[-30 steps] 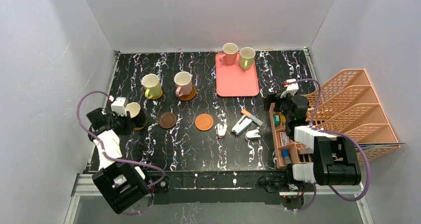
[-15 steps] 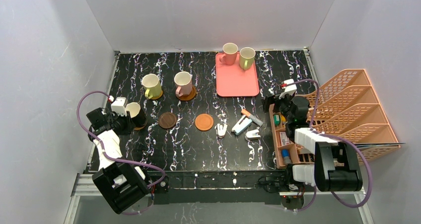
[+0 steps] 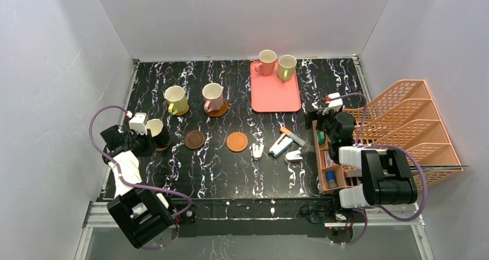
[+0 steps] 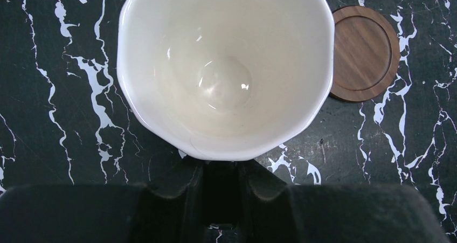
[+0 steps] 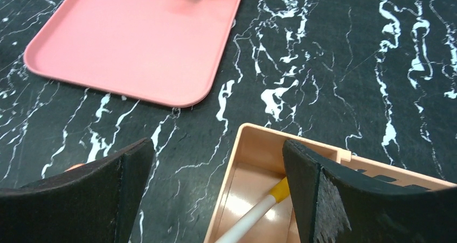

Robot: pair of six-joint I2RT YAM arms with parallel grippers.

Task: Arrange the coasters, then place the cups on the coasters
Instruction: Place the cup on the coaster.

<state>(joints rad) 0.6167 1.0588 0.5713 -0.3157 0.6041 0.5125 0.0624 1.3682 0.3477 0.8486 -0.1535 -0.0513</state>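
Observation:
A dark brown cup (image 3: 157,132) stands at the table's left, its cream inside (image 4: 226,65) filling the left wrist view. My left gripper (image 4: 223,165) is shut on its handle, which is mostly hidden between the fingers. A brown edge shows at the cup's base in the top view. A dark coaster (image 3: 195,139) (image 4: 364,51) lies just right of it, then an orange coaster (image 3: 237,141). A yellow cup (image 3: 176,99) and a pink cup (image 3: 213,97) each sit on a coaster. Another pink cup (image 3: 266,61) and a yellow-green cup (image 3: 286,67) stand on the pink tray (image 3: 275,95). My right gripper (image 3: 323,111) (image 5: 215,184) hangs open and empty.
A peach organizer box (image 5: 258,167) holding a white pen (image 5: 253,216) lies under the right fingers, with the pink tray's corner (image 5: 134,54) beyond. A peach file rack (image 3: 415,127) fills the right side. Small office items (image 3: 282,147) lie near the table's middle right.
The right arm has drawn in a little toward the table's middle, gripper still open. The left arm and its cup have not moved.

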